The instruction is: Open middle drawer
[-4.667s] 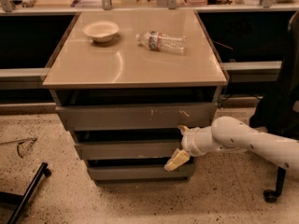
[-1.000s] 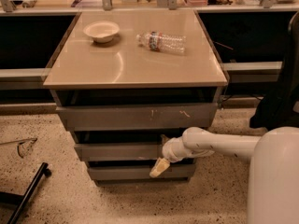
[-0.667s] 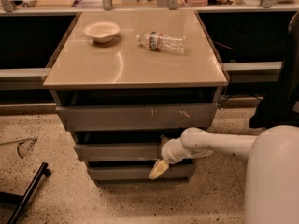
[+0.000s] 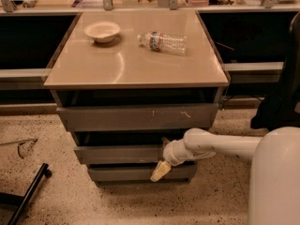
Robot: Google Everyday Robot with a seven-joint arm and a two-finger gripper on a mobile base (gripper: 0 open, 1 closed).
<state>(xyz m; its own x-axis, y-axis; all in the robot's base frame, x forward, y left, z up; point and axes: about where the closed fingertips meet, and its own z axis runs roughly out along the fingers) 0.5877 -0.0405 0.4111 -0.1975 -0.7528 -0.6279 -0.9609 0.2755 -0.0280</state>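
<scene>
The arm (image 4: pixel 225 144) reaches in from the right and covers the right end of the middle drawer (image 4: pixel 117 154), so that end of its front is hidden. The claw (image 4: pixel 160 171) hangs at the drawer's lower right edge, over the bottom drawer (image 4: pixel 126 173). It is apart, but I cannot tell whether it touches either front. The middle drawer sits between the scratched top drawer (image 4: pixel 136 117) and the bottom one. Its plain front faces the camera, long axis running left to right. The gap above it is too dark to see inside. On the tabletop (image 4: pixel 117 69) lie a bowl (image 4: pixel 101 31) and a bottle (image 4: pixel 162 41).
</scene>
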